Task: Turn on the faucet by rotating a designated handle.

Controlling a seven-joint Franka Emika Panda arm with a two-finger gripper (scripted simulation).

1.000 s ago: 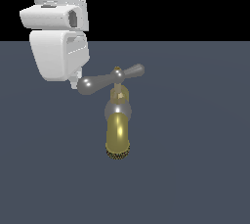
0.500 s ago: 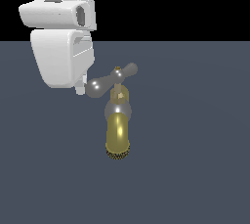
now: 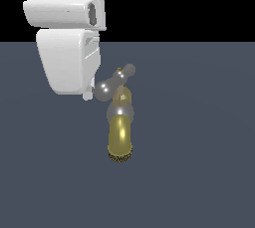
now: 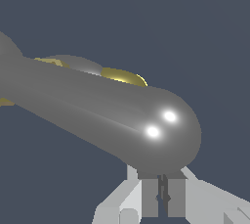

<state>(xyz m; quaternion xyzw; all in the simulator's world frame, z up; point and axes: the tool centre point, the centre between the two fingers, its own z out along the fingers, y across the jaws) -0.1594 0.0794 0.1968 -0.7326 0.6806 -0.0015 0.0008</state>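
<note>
The faucet [image 3: 120, 133] stands on the grey floor, its brass-yellow spout [image 4: 123, 76] pointing toward the camera in the exterior view. On top sits the silver-grey handle [image 3: 115, 81], turned at a slant, with one bulbous end [image 3: 104, 90] near the arm and the other farther back. My gripper [image 3: 88, 95] hangs just to the exterior view's left of that near end. In the wrist view the gripper [image 4: 162, 194] is shut with nothing between its fingers [image 4: 150, 196]. Its tips press against the rounded end of the handle [image 4: 161, 130].
The white arm body [image 3: 67, 48] towers over the exterior view's left of the faucet. A flat dark grey floor [image 3: 199, 147] spreads all around, with a black background behind it.
The arm has moved toward the exterior view's right, pushing the handle's near end. The bar has swung from nearly crosswise to a steep slant, its far end turning back.
</note>
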